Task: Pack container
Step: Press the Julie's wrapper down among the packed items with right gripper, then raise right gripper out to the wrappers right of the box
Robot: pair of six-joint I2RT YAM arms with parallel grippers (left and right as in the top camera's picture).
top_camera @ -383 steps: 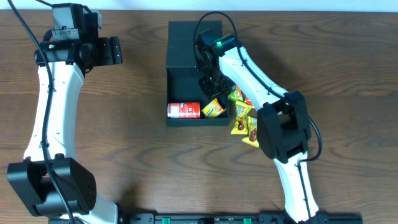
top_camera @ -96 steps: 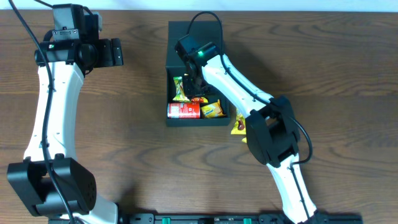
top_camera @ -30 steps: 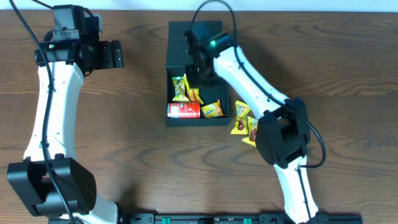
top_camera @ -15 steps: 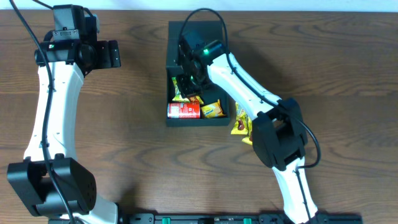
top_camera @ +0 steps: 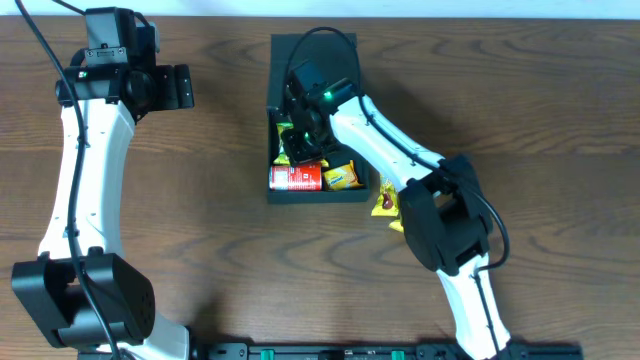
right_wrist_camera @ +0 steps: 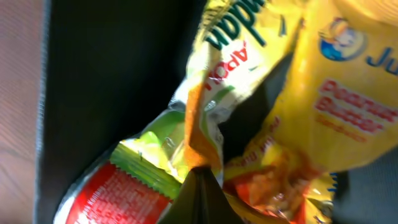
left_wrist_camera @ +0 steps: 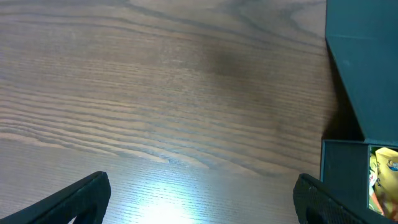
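The right gripper (top_camera: 302, 146) has moved left over the container (top_camera: 285, 58), now partly covering the snack packets (right_wrist_camera: 329, 99).

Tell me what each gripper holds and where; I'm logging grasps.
Left gripper: nothing, open. Right gripper: tips against the snack packets in the container; grip unclear.

One container (top_camera: 282, 55), one red can (top_camera: 295, 178), and at least three snack packets (top_camera: 342, 177), the full number unclear.

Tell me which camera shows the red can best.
Overhead: the can lies on its side, full length visible, in the container. Right wrist catches only a blurred red part of it; left wrist shows none.
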